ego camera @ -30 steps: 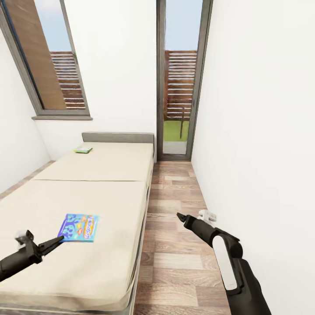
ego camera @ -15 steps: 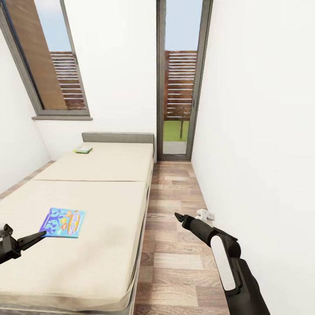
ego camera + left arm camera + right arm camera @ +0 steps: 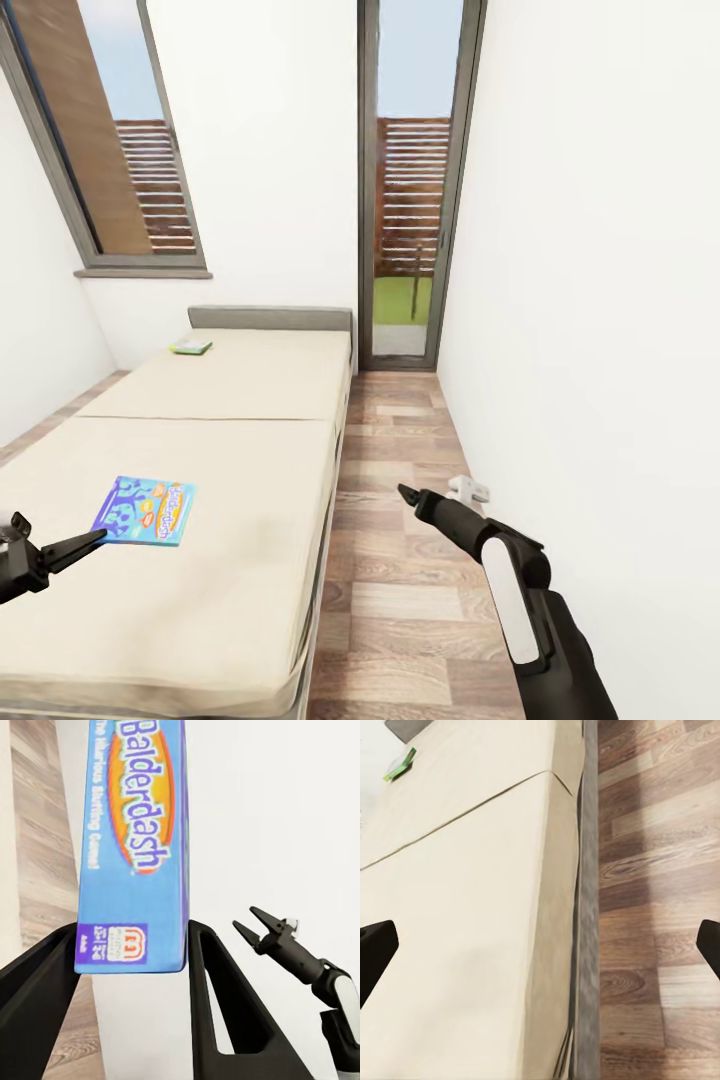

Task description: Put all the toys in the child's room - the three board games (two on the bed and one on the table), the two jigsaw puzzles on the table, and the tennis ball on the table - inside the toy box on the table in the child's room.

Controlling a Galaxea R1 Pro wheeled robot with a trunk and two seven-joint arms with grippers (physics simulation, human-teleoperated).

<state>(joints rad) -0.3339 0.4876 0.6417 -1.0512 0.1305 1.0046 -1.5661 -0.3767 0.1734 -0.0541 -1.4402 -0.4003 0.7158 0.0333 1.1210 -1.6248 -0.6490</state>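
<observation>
Left gripper clamped on flat blue "Balderdash" board game, edge-gripped and lifted off beige bed; right gripper, three o'clock, jaws apart, idle.

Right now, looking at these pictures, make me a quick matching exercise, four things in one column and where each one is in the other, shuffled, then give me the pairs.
Things:
1. blue board game
2. green board game
3. right tool
4. left tool

Places:
A. over the wood floor beside the bed
B. near the grey headboard
C. at the near edge of the blue box, one finger on each side of it
D. held above the near part of the mattress

Pairs: 1-D, 2-B, 3-A, 4-C
</observation>
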